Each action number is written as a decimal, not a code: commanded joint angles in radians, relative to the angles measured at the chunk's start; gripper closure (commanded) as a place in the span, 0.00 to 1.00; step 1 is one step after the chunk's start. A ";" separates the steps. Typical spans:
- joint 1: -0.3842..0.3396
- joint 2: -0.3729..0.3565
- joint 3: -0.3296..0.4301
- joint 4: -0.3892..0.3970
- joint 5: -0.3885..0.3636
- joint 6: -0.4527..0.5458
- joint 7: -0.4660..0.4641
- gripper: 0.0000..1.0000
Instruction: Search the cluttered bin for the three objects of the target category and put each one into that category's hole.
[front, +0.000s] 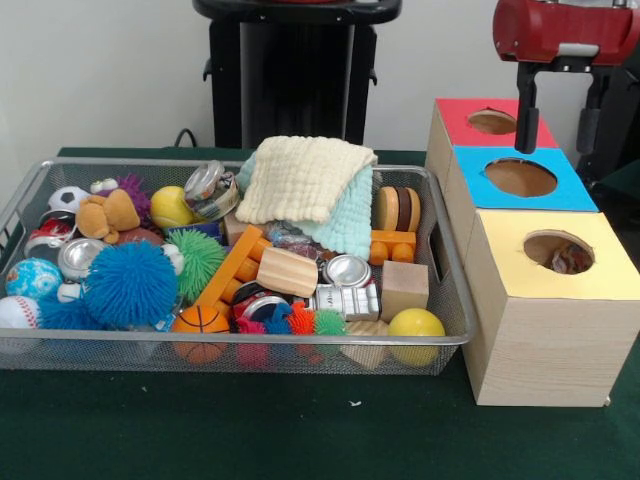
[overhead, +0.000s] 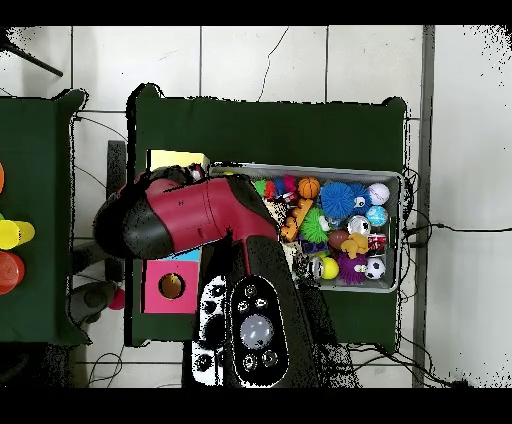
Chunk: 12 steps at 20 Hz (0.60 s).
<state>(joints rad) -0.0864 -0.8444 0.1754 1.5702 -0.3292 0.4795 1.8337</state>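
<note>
Hanging open, tool (front: 558, 110) above yellow-topped wooden box's round hole (front: 520, 177).

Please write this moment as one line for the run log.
gripper: open, empty, above yellow hole | yellow hole: something inside | wire bin: full of clutter | cloth on top

Overhead: red-and-black robot arm (overhead: 190, 215) covers the blue-topped wooden box; item in yellow-topped wooden box (front: 548, 305) hole at 3 o'clock unidentifiable.
</note>
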 joint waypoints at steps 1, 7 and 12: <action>-0.020 0.029 -0.005 0.010 -0.029 0.060 0.030 0.00; -0.017 0.034 -0.024 0.034 -0.033 0.017 0.064 0.00; 0.001 0.048 -0.074 0.042 -0.049 -0.029 0.118 0.00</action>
<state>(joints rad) -0.0841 -0.8427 0.1498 1.5701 -0.3321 0.4779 1.8337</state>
